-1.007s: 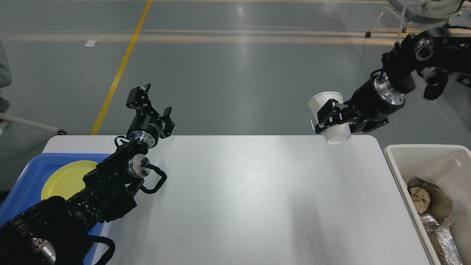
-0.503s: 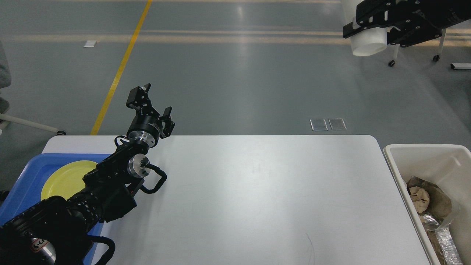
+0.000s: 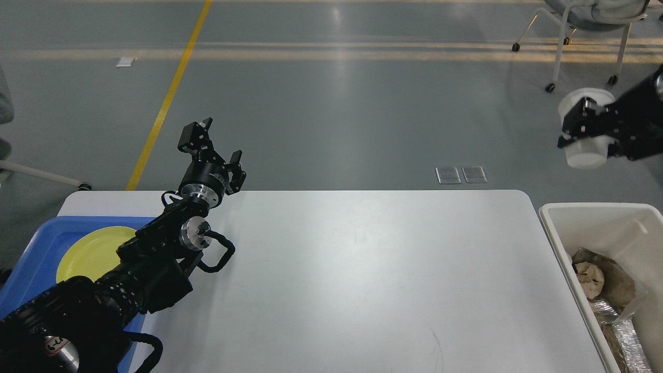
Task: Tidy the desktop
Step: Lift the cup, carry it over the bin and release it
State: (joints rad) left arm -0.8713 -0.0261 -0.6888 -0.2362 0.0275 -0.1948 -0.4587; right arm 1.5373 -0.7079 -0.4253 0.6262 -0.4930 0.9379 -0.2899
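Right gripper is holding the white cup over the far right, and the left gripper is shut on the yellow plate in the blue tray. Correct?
Not quite. The head view shows the left gripper open and empty, raised beyond the desktop's far edge; the yellow plate lies untouched in the blue tray. The right gripper does hold the white cup.

You have one desktop (image 3: pixel 362 280) across the middle of the frame, one blue tray (image 3: pixel 36 254) with one yellow plate (image 3: pixel 88 251) at lower left, and one white bin (image 3: pixel 595 217) at lower right. You also have two grippers, the left gripper (image 3: pixel 211 140) at left of center and the right gripper (image 3: pixel 582 124) at upper right, and one white cup (image 3: pixel 585 155) there.
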